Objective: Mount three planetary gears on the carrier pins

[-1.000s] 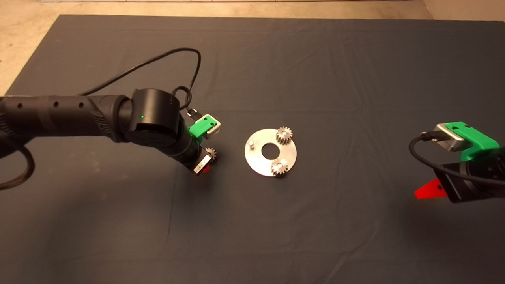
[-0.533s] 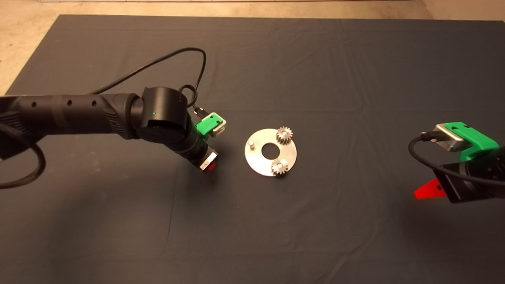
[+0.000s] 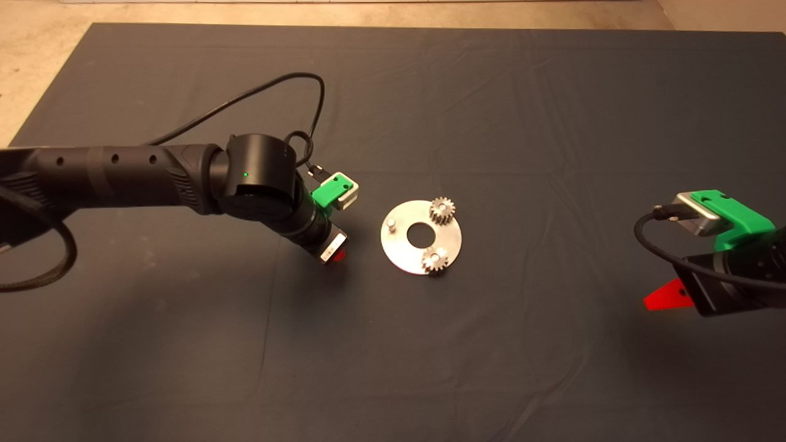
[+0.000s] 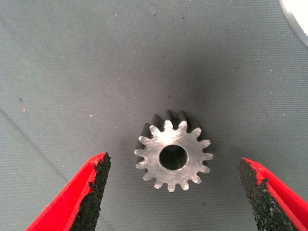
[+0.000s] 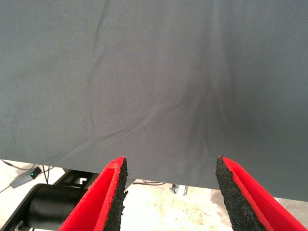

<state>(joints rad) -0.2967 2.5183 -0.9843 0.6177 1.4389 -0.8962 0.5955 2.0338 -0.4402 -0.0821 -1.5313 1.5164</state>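
Note:
The silver disc [image 3: 400, 252] lies mid-mat with its carrier pins up. Two planetary gears [image 3: 441, 210] [image 3: 435, 260] sit on pins at the disc's far and near right. The left pin [image 3: 390, 223] is bare. A third gear [image 4: 173, 156] lies flat on the mat, left of the disc. My left gripper [image 4: 173, 162] hovers over it, open, with one finger [image 4: 94, 190] on each side and apart from the teeth. In the head view the left gripper [image 3: 334, 253] hides this gear. My right gripper [image 3: 668, 298] waits open at the lower right edge.
The disc's rim [image 4: 296, 17] shows at a corner of the left wrist view. A black cable [image 3: 270, 92] loops over the left arm. The right wrist view shows the right gripper [image 5: 171, 163] over bare mat [image 5: 154, 72], with floor beyond the mat's edge.
The left arm has moved right toward the disc. The loose gear, visible beside its gripper a second ago, is now hidden under it in the head view. The right arm has not moved.

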